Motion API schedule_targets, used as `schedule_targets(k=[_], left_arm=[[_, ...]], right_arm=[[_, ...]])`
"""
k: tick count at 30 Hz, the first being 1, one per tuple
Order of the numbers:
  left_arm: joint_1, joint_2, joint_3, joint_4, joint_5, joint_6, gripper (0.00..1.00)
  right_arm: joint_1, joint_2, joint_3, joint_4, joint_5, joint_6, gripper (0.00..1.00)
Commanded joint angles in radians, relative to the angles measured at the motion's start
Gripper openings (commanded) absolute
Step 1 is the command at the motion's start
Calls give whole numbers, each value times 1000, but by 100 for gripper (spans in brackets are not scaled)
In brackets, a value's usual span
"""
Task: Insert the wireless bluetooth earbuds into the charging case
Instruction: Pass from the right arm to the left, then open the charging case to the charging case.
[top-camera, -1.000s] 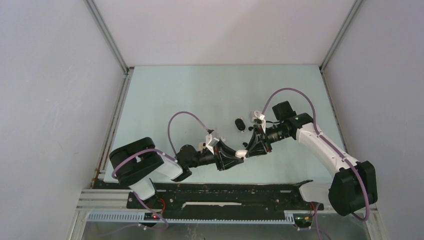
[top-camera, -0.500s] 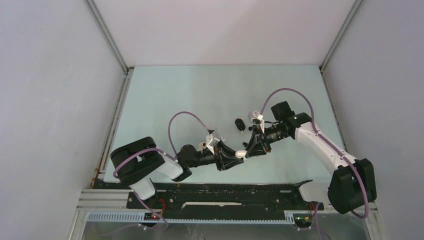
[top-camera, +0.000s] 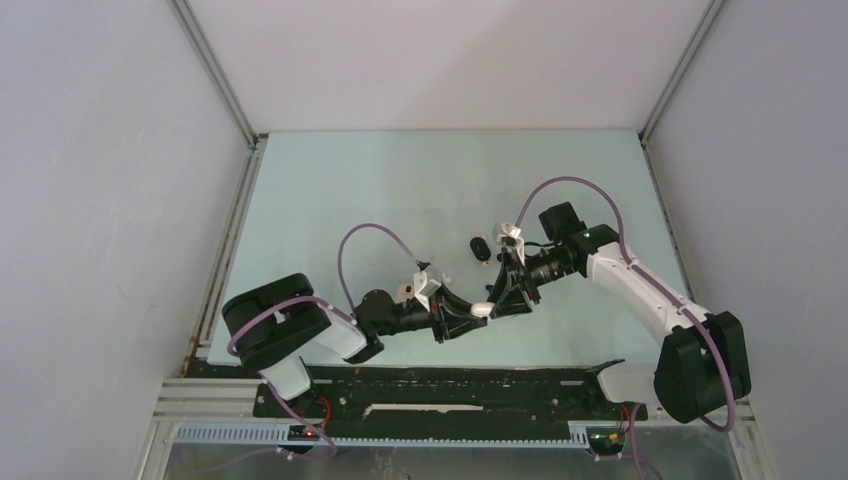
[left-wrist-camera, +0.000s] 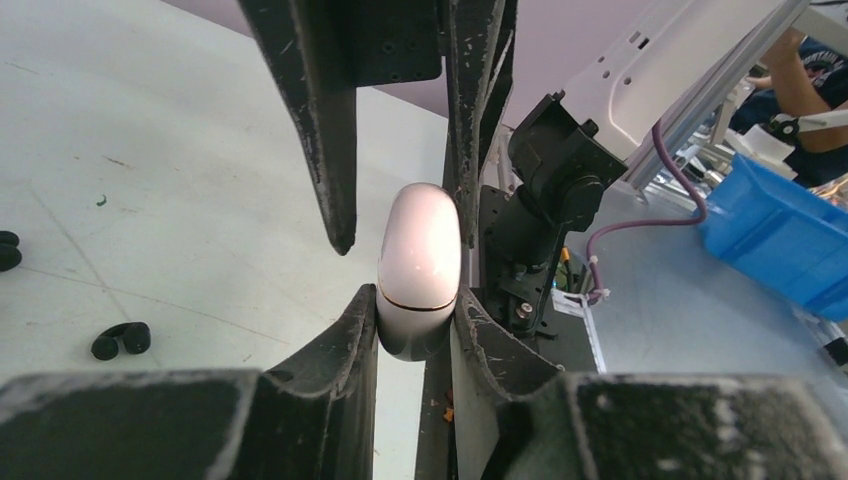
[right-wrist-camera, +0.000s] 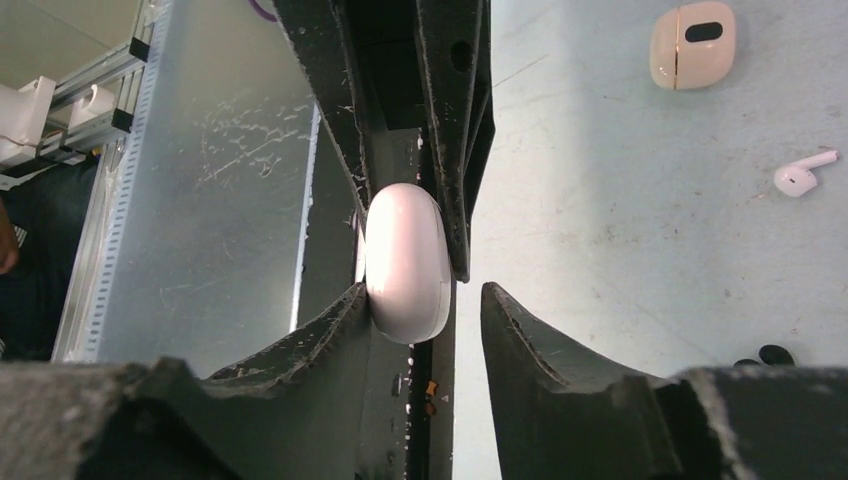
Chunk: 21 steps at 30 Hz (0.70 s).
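Looked like a robotics lab: white panels (top-camera: 440, 60) on aluminium framing (top-camera: 218, 75) boxed in the counter (top-camera: 400, 185), with a blue storage bin (left-wrist-camera: 775, 235) and a person (left-wrist-camera: 805, 75) beyond it.

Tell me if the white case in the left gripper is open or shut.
Shut: the case has its lid flush, the seam only a thin line.

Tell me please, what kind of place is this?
Probably a robotics lab workcell: a pale table boxed in by white panels on aluminium framing, with a blue bin beyond it.
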Motion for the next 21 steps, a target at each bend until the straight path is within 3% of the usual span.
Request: schedule_targets(k=[1,13,21], left_arm=[[-24,6,14,79,27,84,0],[-54,44,23,87,9,121,0],[-54,40,7,78,-32,120,0]], right_arm=[[4,23,38,61,26,44,48],[-44,46,42,128,-13,173,52],[-115,31,117,-109,-175,-38,55]])
